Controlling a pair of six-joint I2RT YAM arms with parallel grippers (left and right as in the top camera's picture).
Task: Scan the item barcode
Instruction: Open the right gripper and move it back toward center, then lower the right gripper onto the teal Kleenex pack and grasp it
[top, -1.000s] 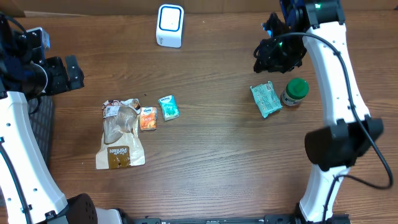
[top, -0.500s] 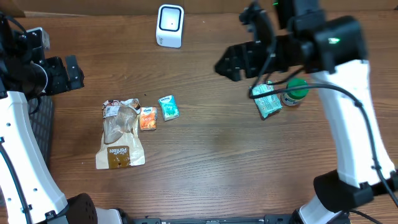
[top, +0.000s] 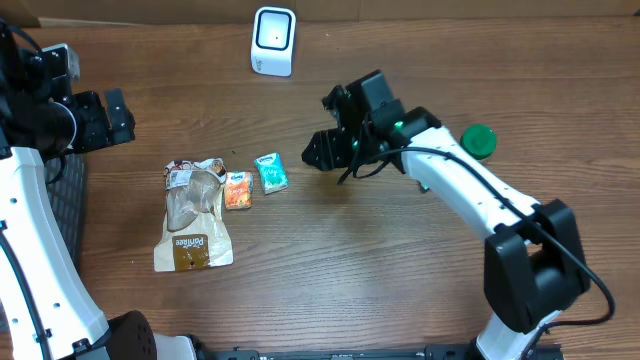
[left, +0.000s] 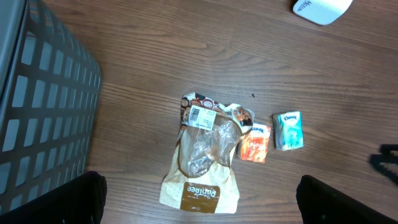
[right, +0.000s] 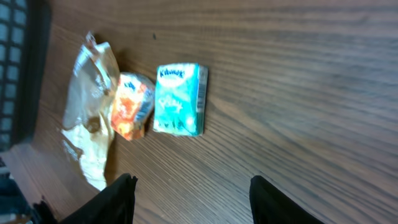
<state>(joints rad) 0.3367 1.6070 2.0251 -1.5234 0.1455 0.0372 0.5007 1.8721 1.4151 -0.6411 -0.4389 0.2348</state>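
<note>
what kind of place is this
Probably a lab bench set up as a mock checkout: a white scanner on a wooden table, a Kleenex pack, and a slatted basket.

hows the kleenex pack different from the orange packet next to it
The kleenex pack is teal with crisp rectangular edges; the orange packet is orange and rumpled. The orange packet lies against the brown bag; the kleenex pack lies clear of it. Both are small and rest on the table.
</note>
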